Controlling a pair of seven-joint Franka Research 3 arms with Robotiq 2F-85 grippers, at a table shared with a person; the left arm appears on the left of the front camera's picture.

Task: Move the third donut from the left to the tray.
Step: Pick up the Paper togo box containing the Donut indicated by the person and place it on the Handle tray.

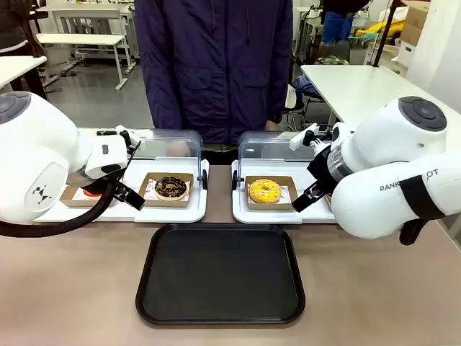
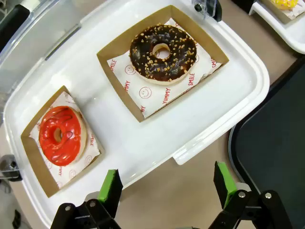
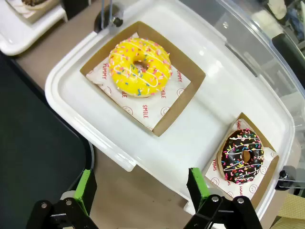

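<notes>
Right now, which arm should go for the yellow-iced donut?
Right. The right gripper hangs open at the white tray holding the yellow-iced donut; the left gripper is at the other white tray.

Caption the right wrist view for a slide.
Open right gripper facing a white tray holding the yellow donut and a sprinkled chocolate donut, black tray beside.

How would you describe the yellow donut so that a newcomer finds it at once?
Behind the large flat black rectangular tray lie two lidded trays; take the white plastic tray on the robot's right. On it, nearer the table's middle, sits a ring donut in a brown cardboard holder. It alone has bright yellow icing; its neighbour is dark chocolate.
</notes>
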